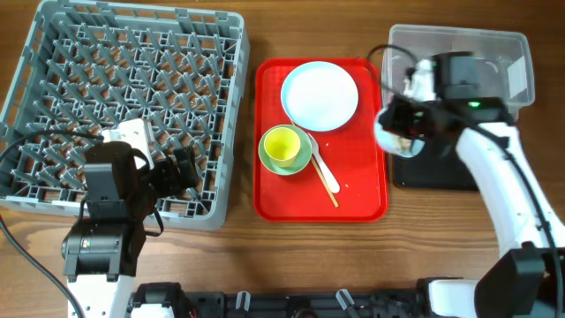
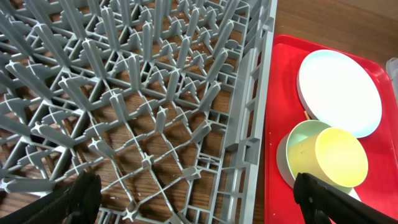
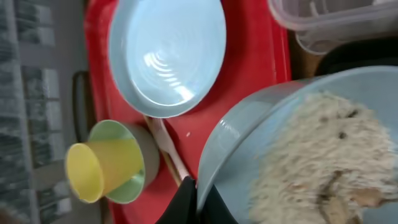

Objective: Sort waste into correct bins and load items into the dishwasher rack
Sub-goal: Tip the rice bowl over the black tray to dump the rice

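1. While the right gripper is pinching the rim of the pale blue bowl, jaws nearly closed on it, the crumbs are sitting heaped inside. The bowl is hanging at 3 o'clock of the red tray, where the clear tub is meeting the black tray.
2. Judging the step: dumping food waste. The next move is calling for tipping the bowl over the correct bin, then carrying it to the rack.
3. The left gripper is hovering wide open and empty over the rack's 5 o'clock corner.
4. The right wrist view is showing the crumbs, which the overhead view is hiding behind the arm. Overhead is showing both bins, plus the fork and chopsticks at 4 o'clock of the green bowl.
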`<state>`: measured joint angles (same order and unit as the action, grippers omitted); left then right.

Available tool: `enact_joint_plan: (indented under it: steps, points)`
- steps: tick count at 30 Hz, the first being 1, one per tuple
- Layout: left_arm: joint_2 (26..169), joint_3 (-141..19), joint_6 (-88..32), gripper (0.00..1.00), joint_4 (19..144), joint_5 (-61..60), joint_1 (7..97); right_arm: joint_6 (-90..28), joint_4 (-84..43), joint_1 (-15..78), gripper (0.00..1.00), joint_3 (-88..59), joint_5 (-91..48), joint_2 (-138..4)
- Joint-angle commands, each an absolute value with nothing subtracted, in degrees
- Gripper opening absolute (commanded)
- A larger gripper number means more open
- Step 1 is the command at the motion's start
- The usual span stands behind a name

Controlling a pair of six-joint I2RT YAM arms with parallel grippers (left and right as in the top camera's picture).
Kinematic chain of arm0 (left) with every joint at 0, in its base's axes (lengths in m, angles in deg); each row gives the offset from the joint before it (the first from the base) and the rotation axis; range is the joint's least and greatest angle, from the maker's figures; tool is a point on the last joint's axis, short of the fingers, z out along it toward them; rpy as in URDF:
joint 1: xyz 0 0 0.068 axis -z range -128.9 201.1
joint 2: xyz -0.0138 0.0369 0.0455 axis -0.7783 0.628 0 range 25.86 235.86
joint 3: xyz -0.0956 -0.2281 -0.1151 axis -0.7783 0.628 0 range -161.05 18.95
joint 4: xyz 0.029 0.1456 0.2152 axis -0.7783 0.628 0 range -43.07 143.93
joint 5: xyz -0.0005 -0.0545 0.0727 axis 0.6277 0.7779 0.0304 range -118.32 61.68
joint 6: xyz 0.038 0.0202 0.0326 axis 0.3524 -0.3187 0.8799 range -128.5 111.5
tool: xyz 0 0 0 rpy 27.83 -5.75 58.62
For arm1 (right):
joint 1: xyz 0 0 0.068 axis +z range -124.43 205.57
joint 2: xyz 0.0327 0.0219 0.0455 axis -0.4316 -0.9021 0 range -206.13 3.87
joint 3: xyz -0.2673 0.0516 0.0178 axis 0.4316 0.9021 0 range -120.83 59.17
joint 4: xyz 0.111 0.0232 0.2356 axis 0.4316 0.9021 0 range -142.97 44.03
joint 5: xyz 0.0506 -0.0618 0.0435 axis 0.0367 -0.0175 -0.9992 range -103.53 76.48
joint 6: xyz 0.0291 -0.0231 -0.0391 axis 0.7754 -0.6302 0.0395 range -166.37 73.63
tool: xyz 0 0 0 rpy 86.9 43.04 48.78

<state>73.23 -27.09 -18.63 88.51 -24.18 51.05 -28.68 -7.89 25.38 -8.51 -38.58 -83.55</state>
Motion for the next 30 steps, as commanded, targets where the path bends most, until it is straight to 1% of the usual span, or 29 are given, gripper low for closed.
enact_joint_plan:
  steps: [1,5,10,14,16,20,23,25,27,28,29,30]
  points:
    - [73.1,-28.1,-17.9,1.00,88.4,-24.4,51.4,-35.8,-8.5,17.0,0.05,-6.0,-55.5,-88.2]
    - [73.1,-28.1,-17.9,1.00,88.4,-24.4,51.4,-39.0,-10.3,7.5,0.04,-4.8,-70.1,-97.0]
    - [73.1,-28.1,-17.9,1.00,88.4,-24.3,51.4,-40.0,-11.8,-3.3,0.04,-4.8,-88.0,-106.9]
    - [73.1,-28.1,-17.9,1.00,88.4,-24.3,51.4,-39.6,-12.2,-7.9,0.04,-4.8,-98.2,-108.3]
    - [73.1,-28.1,-17.9,1.00,88.4,-24.3,51.4,-38.2,-13.2,-9.2,0.04,-4.8,-106.1,-108.3]
    - [73.1,-28.1,-17.9,1.00,88.4,-24.3,51.4,-26.4,-16.6,-9.4,0.04,-4.8,-106.5,-108.3]
    - [73.1,-28.1,-17.9,1.00,88.4,-24.3,51.4,-21.7,-21.9,-9.4,0.04,-4.8,-106.5,-108.3]
    - [73.1,-28.1,-17.9,1.00,88.4,-24.3,51.4,-18.7,-25.4,-9.4,0.04,-4.8,-102.5,-108.3]
    - [73.1,-28.1,-17.9,1.00,88.4,-24.3,51.4,-15.9,-25.5,-9.4,0.04,-4.8,-97.5,-108.3]
    - [73.1,-28.1,-17.9,1.00,88.4,-24.3,51.4,-14.9,-25.5,-9.3,0.04,-4.8,-97.5,-108.3]
    - [73.1,-28.1,-17.9,1.00,88.4,-24.3,51.4,-19.9,-28.0,-8.9,0.04,-4.8,-106.7,-108.3]
    - [73.1,-28.1,-17.9,1.00,88.4,-24.4,51.4,-22.7,-27.8,-8.2,0.04,-4.9,-106.6,-107.9]
